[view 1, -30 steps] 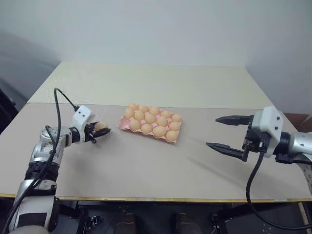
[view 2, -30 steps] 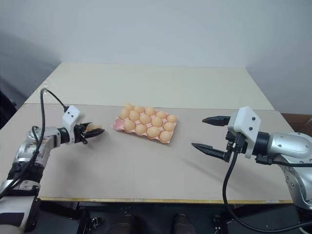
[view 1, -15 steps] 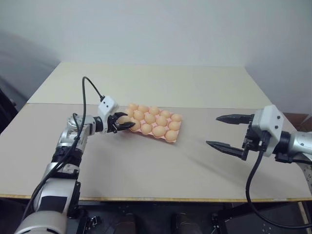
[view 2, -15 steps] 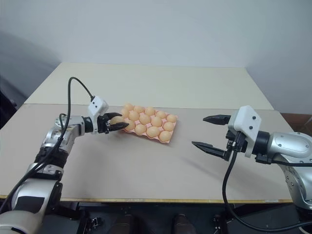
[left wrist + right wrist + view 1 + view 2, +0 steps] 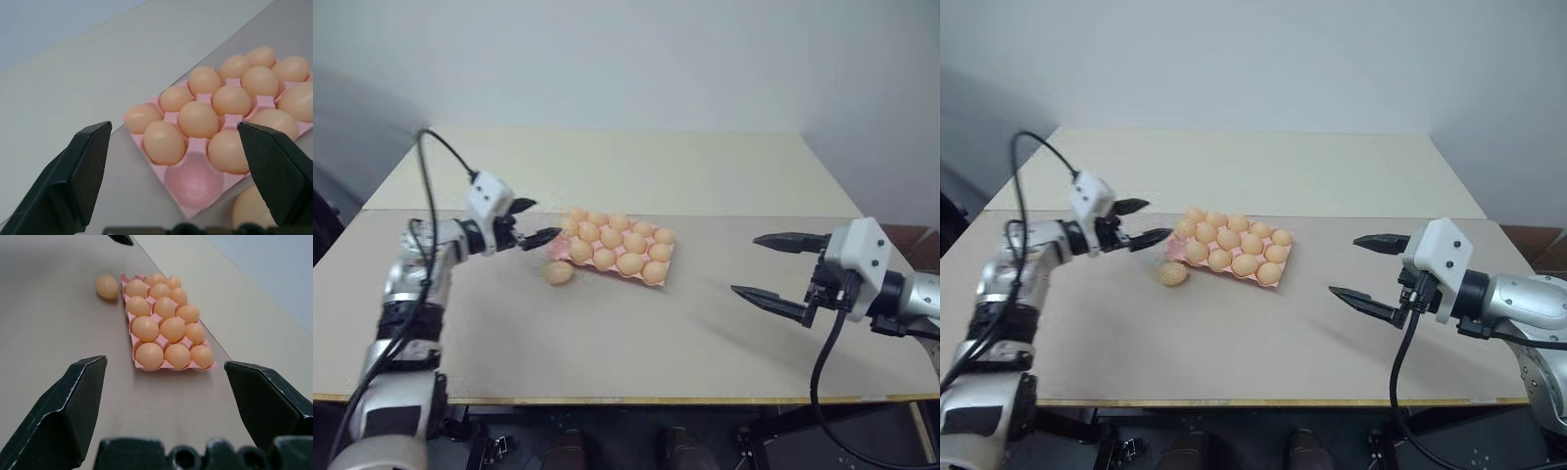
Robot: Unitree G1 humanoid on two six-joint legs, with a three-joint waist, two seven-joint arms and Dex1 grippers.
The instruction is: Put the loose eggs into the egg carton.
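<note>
Left wrist view: egg carton [image 5: 195, 182], one corner cup empty; loose egg [image 5: 558, 272] on table [image 5: 607, 343] beside it. Both pincers [image 5: 530, 222] [image 5: 773, 266] spread, empty. You risk it rolling off when nudged.

Loose egg [image 5: 254, 208] behind left claw's right finger

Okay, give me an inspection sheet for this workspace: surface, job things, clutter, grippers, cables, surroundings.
Surface: beige tabletop, two boards meeting at a seam.
Job's things: pink moulded egg carton holds pale orange eggs, one corner cup empty; one loose pale orange egg lies on the table beside that corner.
Clutter: nothing seen.
Grippers: left gripper open, empty, near the carton; right gripper open, empty, apart from it.
Cables: black cable looping above the left arm; another below the right.
Surroundings: plain pale wall.
</note>
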